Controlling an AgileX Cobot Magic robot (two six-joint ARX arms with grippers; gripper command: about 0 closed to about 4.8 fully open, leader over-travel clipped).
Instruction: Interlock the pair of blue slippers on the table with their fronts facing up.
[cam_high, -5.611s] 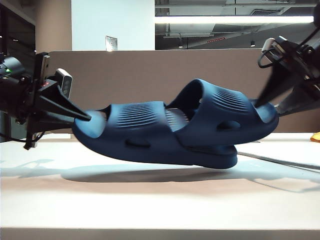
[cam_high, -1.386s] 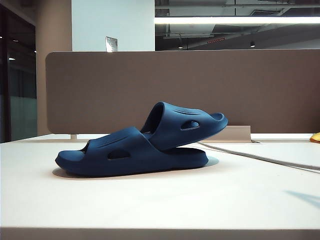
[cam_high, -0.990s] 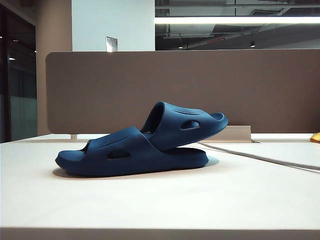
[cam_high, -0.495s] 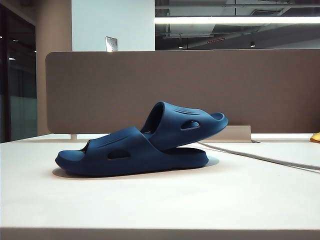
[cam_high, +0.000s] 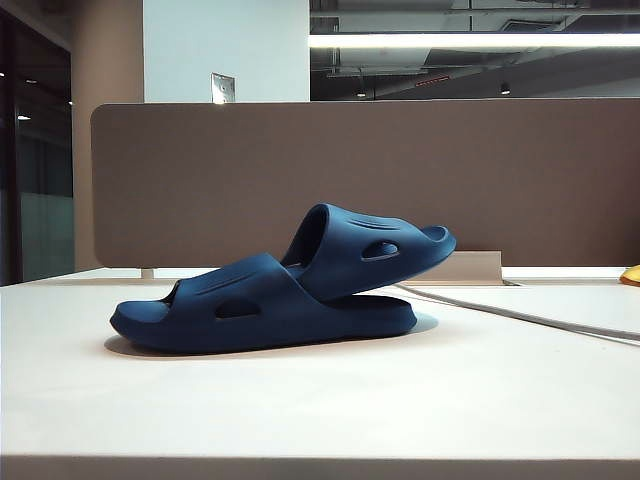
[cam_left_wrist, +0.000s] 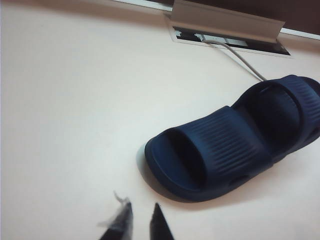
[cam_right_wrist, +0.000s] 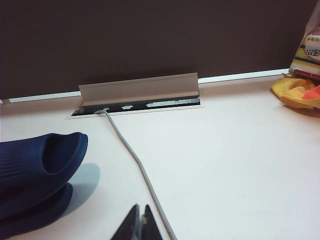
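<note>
The pair of blue slippers lies interlocked on the table (cam_high: 320, 410). The lower slipper (cam_high: 250, 305) rests flat, strap up. The other slipper (cam_high: 370, 250) is tucked under its strap and tilts upward to the right. No arm shows in the exterior view. In the left wrist view, my left gripper (cam_left_wrist: 141, 206) hovers over bare table short of the nearer slipper (cam_left_wrist: 210, 150), with a narrow gap between its tips and nothing in it. My right gripper (cam_right_wrist: 141, 207) is shut and empty, off to the side of the stacked slippers (cam_right_wrist: 35, 160).
A grey cable (cam_right_wrist: 130, 155) runs across the table from a cable box with a raised flap (cam_right_wrist: 140, 87) at the back. The brown partition (cam_high: 350, 170) stands behind. A yellow cloth (cam_right_wrist: 297, 92) and a packet lie at the far right.
Several seconds ago both grippers held the joined slippers in the air. The slippers now lie on the table and both arms have left the exterior view. Nothing has moved there in the last second.
</note>
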